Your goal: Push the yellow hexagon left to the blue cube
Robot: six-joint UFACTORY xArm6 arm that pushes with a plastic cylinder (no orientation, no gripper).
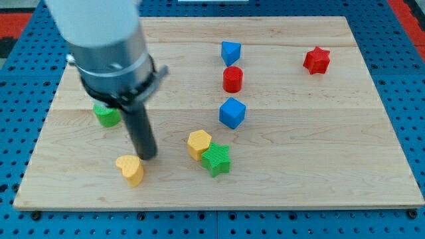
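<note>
**Tip sitting left of yellow hexagon, blue cube up-right of it**

Arm is coming down from the view's top left, grey cylinder body leaning over the wooden board [319, 146], dark rod pointing down. My tip [147, 157] is resting on the board just above-right of the yellow heart block [130, 169], near but not touching as far as I can tell. No claw here, just a bare rod, nothing held.

Yellow hexagon [198, 143] is lying to the tip's right, apart from it, and touching the green star [216, 159] at its lower right. Blue cube [232, 113] is sitting up-right of the hexagon, close, small gap showing. Red cylinder [232, 79] and a second blue block [230, 52], shape unclear, are stacking up the view above the cube. Red star [317, 60] is far right near the top edge. Green block [106, 115] is partly hiding behind the arm. Heart and star are sitting nearest the bottom edge; board's far right is holding only the red star
</note>
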